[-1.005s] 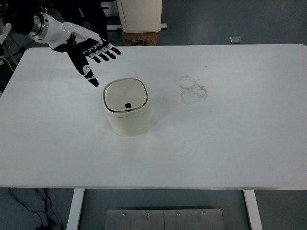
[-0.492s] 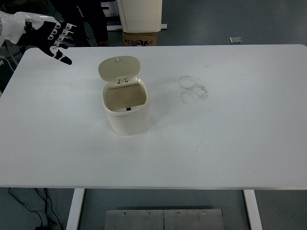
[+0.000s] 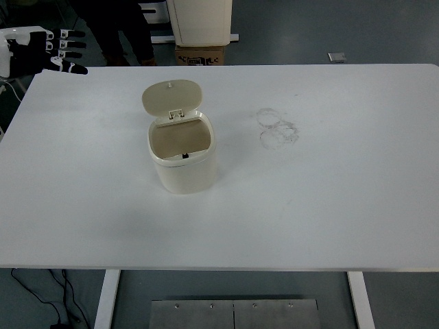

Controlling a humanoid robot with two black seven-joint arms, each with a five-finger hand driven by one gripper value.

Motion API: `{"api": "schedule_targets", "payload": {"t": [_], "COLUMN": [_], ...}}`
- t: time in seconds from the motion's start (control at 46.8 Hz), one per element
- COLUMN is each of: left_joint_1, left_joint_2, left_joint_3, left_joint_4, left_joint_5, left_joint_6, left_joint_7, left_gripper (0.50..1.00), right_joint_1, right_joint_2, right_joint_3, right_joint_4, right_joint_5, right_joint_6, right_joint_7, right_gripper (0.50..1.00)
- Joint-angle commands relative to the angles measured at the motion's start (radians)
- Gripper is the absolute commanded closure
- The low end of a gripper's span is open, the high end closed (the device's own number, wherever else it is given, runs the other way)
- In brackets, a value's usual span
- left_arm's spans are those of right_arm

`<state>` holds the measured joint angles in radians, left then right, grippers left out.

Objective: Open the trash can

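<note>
A small cream trash can (image 3: 184,164) stands on the white table (image 3: 309,192), left of centre. Its lid (image 3: 171,97) is flipped up and back, and the brown inside of the can shows. My left hand (image 3: 56,55) is at the top left corner of the picture, past the table's far left corner and well away from the can. Its black-and-white fingers (image 3: 68,44) are stretched out and hold nothing. The right arm does not show.
Faint ring marks (image 3: 276,127) lie on the tabletop right of the can. Beyond the far edge stand a cardboard box (image 3: 201,55) and a white cabinet (image 3: 200,20). A person's dark legs (image 3: 113,27) are behind the table at the top left.
The can's lid was shut a second ago and now stands open. My left hand has pulled back from near the can to the far top left corner.
</note>
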<state>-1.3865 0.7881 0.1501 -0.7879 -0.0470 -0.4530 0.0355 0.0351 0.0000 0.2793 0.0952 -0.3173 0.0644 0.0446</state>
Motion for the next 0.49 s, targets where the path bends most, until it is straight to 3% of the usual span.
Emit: {"api": "schedule_targets", "payload": {"t": [0.0, 0.256, 0.47], "left_joint_1": [0.084, 0.337, 0.449], "left_joint_2": [-0.007, -0.026, -0.128], "left_joint_3": [-0.096, -0.475, -0.646], "left_joint_4": [0.042, 0.13, 0.26], "left_joint_5": [-0.004, -0.004, -0.007], "left_joint_6": [0.02, 0.051, 0.053], "left_joint_7": [-0.02, -0.054, -0.081], "left_gripper": [0.5, 0.5, 0.5], "right_joint_1": [0.0, 0.0, 0.0], "right_joint_2": [0.0, 0.0, 0.0], "right_joint_3": [0.0, 0.0, 0.0], "right_joint_4": [0.0, 0.0, 0.0], "right_joint_5": [0.0, 0.0, 0.0], "right_joint_6": [0.0, 0.0, 0.0], "right_joint_7": [0.0, 0.0, 0.0], "right_gripper": [0.509, 0.509, 0.509]}}
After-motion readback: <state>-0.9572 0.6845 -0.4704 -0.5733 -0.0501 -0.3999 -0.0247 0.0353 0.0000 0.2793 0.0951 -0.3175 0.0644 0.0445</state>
